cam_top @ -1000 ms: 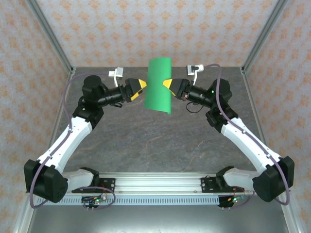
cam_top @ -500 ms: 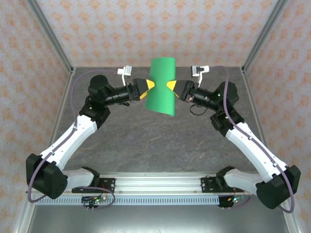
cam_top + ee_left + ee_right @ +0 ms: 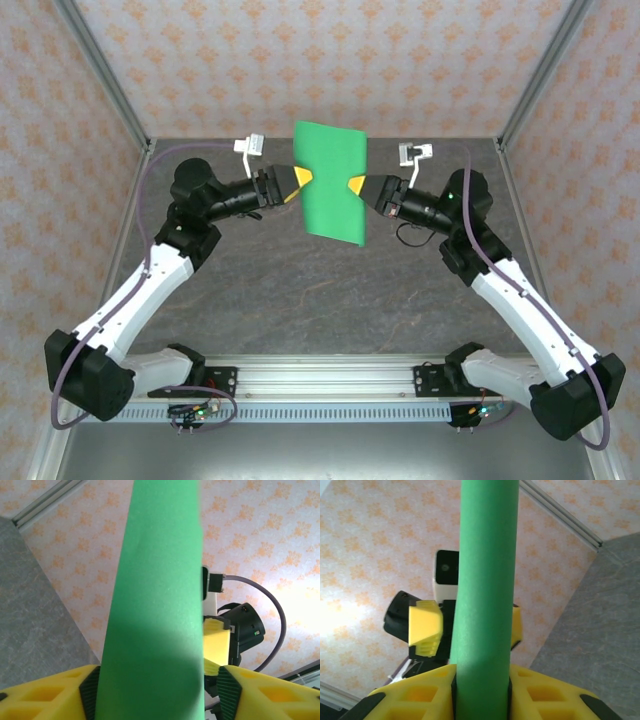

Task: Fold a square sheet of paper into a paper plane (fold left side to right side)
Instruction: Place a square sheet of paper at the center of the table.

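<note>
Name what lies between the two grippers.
The green paper sheet hangs there, the left gripper closing on one edge and the right gripper pinching the other; the top view shows it.

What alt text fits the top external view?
A green paper sheet is held over a grey table, with the left end effector closing on its left edge and the right end effector gripping its right edge.

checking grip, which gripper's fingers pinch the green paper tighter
The right gripper: its yellow fingers press both faces of the bright green sheet of paper. The left gripper's fingers stand wider apart, leaving a gap.
</note>
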`<state>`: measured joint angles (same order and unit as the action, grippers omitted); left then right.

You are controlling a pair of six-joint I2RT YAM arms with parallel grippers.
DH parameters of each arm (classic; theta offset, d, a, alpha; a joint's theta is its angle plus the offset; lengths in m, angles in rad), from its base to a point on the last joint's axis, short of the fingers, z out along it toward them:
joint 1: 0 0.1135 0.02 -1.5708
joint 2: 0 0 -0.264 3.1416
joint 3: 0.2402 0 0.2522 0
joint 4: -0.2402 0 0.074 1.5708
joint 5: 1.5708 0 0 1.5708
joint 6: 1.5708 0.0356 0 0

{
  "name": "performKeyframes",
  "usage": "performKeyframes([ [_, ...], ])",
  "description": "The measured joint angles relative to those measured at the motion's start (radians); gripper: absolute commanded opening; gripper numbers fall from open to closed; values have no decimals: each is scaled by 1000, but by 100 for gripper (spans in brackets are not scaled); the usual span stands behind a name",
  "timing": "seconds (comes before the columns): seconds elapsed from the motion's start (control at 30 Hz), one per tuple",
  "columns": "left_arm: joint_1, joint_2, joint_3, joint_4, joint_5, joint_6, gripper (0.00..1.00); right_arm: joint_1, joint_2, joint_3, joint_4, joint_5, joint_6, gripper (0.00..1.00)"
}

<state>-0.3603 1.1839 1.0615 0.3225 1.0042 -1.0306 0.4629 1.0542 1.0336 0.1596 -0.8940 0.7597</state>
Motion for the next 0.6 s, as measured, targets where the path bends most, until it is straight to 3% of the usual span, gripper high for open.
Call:
performKeyframes([
  [0.23, 0, -13, -3, -51, -19, 49, 50, -11, 0, 0, -97, 35, -68, 30],
  [0.6, 0, -15, -8, -97, -21, 90, 56, -32, -1, 0, -225, 77, -172, 30],
])
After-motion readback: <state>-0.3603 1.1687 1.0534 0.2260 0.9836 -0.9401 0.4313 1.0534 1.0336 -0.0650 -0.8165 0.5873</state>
